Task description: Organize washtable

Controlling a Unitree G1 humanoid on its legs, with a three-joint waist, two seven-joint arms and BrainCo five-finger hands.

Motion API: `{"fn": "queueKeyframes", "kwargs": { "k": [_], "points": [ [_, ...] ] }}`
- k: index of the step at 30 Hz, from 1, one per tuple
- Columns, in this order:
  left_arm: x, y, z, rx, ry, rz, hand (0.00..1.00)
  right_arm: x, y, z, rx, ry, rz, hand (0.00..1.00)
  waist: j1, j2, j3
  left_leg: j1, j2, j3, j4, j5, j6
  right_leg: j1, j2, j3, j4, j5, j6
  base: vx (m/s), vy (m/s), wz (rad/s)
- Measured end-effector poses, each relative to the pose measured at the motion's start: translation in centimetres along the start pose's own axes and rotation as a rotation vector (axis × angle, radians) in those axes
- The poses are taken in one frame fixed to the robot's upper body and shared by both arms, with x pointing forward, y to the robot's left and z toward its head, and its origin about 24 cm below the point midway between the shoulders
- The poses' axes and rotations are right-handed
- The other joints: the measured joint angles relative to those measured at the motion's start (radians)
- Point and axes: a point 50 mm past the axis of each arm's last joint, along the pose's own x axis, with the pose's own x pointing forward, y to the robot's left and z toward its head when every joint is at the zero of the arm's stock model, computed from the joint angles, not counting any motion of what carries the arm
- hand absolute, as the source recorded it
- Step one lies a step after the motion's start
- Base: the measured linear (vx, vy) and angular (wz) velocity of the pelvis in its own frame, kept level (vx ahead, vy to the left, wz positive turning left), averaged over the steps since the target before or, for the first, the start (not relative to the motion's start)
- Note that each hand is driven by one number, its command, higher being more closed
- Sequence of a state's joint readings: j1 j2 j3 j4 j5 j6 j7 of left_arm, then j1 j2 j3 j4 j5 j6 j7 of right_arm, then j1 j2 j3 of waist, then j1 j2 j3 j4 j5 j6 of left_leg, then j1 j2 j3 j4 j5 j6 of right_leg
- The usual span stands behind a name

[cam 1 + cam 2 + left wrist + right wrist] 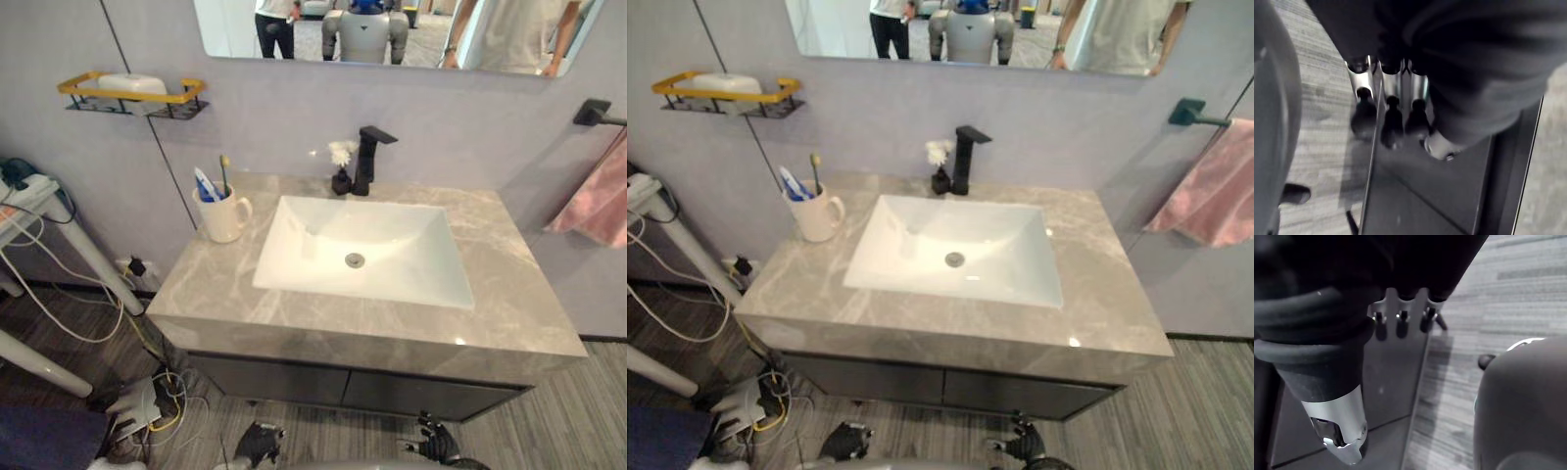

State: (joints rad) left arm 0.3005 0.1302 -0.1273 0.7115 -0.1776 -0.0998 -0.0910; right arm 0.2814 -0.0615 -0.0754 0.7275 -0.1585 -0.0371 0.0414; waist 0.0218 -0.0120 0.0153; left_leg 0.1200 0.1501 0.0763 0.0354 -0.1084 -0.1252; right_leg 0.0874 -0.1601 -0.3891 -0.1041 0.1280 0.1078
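The washtable has a grey marble counter (211, 286) with a white sink (392, 269) set in it. A cream mug (221, 216) holding a toothbrush (224, 168) and a toothpaste tube (205, 183) stands at the back left. By the black faucet (368, 159) sits a small dark vase with a white flower (341, 168). Both hands hang low in front of the dark cabinet (294, 379), below the counter: my left hand (258, 446) and my right hand (436, 446). The fingers of the left (1392, 122) and of the right (1400, 320) are relaxed and hold nothing.
A yellow-rimmed wall shelf (132, 96) at upper left carries a white object (132, 84). A pink towel (600, 201) hangs at the right wall. A white stand (83, 250), cables and a power strip (137, 403) crowd the floor at the left. A person is reflected in the mirror (514, 29).
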Motion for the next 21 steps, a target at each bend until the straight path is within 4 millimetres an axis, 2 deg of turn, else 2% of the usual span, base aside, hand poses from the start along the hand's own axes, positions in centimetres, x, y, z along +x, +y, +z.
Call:
{"fn": "queueKeyframes", "kwargs": {
  "k": [4,12,21],
  "points": [
    [0.7,1.2,-0.2,0.029,0.050,0.091,0.00,0.2,-0.3,-0.1,-0.001,0.015,-0.020,0.00,-0.008,-0.001,0.006,0.005,-0.001,-0.014,0.002,0.000,0.000,0.012,-0.001,-0.008,0.000,-0.001,0.001,-0.01,0.010,0.06],
    [0.9,1.3,-0.7,-0.008,0.082,0.168,0.00,0.2,-1.2,-1.1,0.011,0.062,-0.055,0.00,-0.008,0.007,0.013,0.011,-0.001,-0.020,0.001,0.000,0.000,0.020,-0.001,-0.009,0.000,-0.003,0.003,0.00,0.001,0.00],
    [1.1,1.2,-0.8,-0.048,0.093,0.225,0.00,0.1,-2.0,-1.8,0.116,0.092,-0.118,0.00,-0.007,0.022,0.030,0.019,-0.002,-0.026,-0.003,-0.001,0.000,0.030,-0.001,-0.013,0.000,-0.010,0.012,-0.01,0.005,0.01]
  ]
}}
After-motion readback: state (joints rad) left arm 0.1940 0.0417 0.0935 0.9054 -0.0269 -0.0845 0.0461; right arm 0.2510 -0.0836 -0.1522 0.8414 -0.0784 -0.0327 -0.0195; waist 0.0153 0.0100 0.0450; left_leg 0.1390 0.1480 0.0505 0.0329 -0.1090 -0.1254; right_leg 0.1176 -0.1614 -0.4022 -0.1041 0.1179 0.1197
